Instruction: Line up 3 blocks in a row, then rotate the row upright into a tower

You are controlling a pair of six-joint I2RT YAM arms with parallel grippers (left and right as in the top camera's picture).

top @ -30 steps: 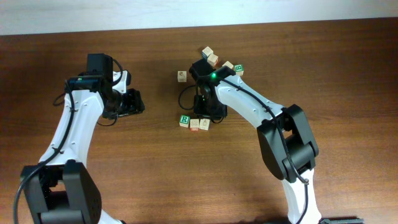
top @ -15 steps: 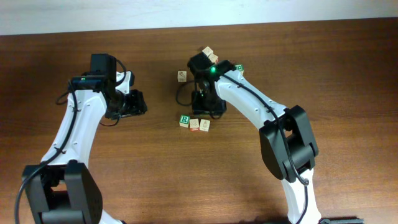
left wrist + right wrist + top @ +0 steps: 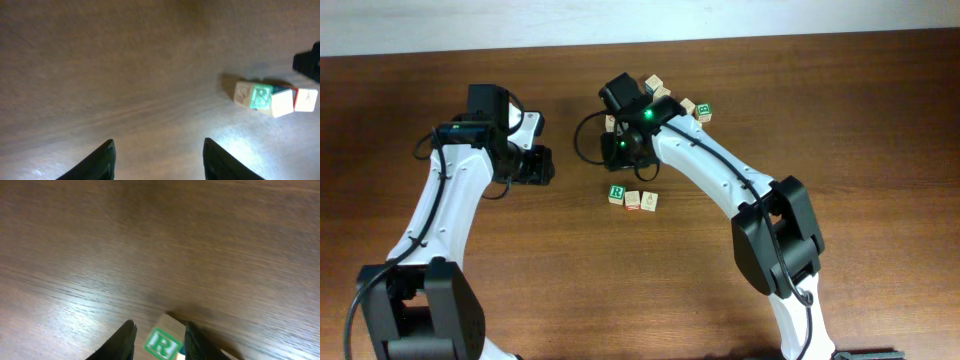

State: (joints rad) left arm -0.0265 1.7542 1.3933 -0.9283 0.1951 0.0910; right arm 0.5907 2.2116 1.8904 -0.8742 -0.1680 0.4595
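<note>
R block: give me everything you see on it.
Small pale wooden cube. Its top face is green with a white letter R. The side face seen from the left wrist view is bare wood with a faint mark. It sits flat and upright on the brown wood-grain table, at the end of a row of three nearest the left arm, with its side against the red-edged cube. Nothing else touches it, and no damage shows.

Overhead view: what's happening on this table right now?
Two robot arms work at a brown wooden table. In a row sit three small pale wooden letter cubes, one with a white R on green. The right gripper hovers open near them, holding nothing. The left gripper hangs open off to the side, also empty.
</note>
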